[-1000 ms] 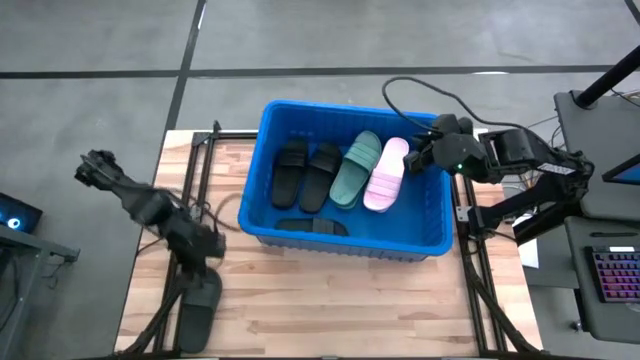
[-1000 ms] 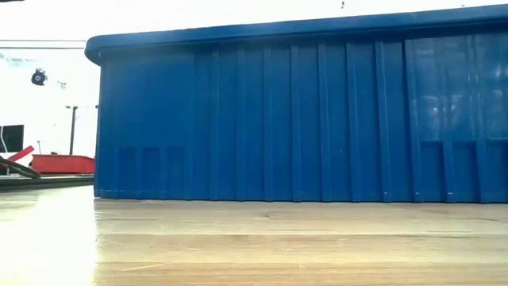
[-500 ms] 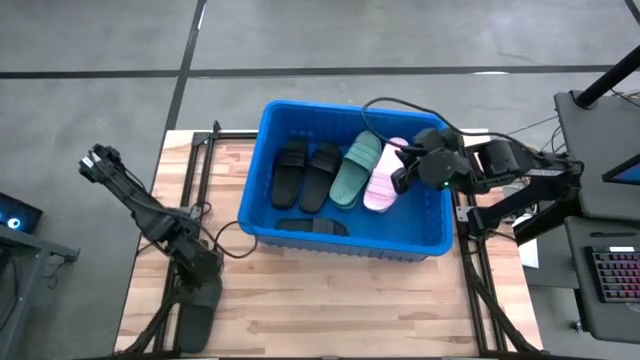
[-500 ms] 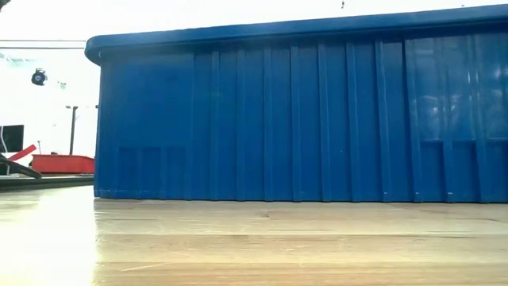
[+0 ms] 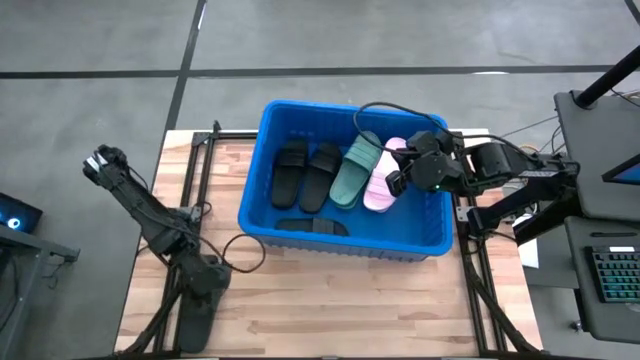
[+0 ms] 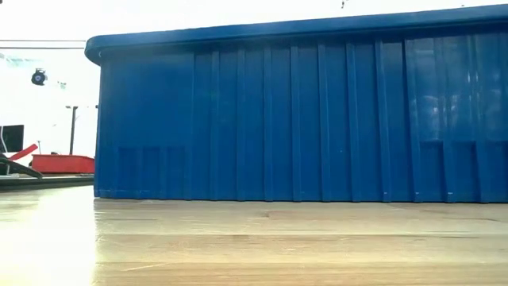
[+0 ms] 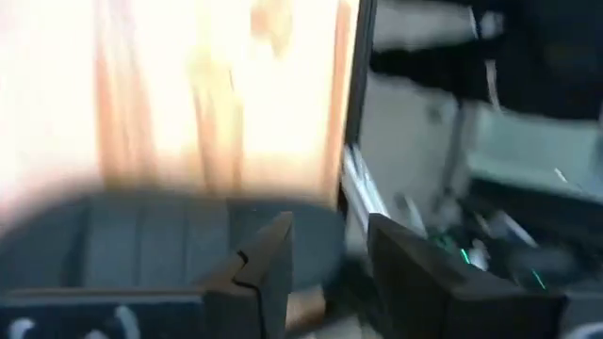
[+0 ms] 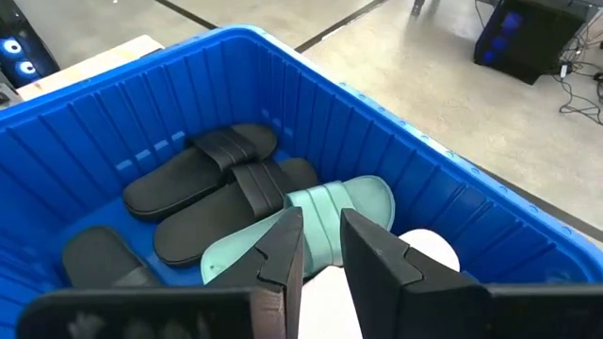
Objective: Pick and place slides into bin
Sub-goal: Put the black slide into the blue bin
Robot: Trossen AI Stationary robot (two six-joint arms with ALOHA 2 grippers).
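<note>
A dark slide (image 5: 198,318) lies flat on the wooden table near its front left corner, and in the left wrist view the same slide (image 7: 160,240) lies just ahead of the fingers. My left gripper (image 5: 203,292) (image 7: 330,240) hangs open over that slide's far end. The blue bin (image 5: 345,243) (image 6: 302,119) stands mid-table. In it lie two black slides (image 5: 305,175), a green slide (image 5: 355,168) (image 8: 330,212), a pink slide (image 5: 380,188) and another black slide (image 5: 312,227) along the near wall. My right gripper (image 5: 396,180) (image 8: 320,235) hovers over the pink slide, slightly open and holding nothing.
Bare table (image 5: 350,310) stretches between the bin and the near edge. Black metal frames (image 5: 470,260) run along both table sides. A cable (image 5: 385,110) loops over the bin's far right corner. A keyboard (image 5: 612,285) sits off the table at right.
My left gripper has come down and toward the table's near edge, closing in on the dark slide on the table. My right gripper has shifted toward the table's left, from the bin's far right corner to above the pink slide. No slide has moved.
</note>
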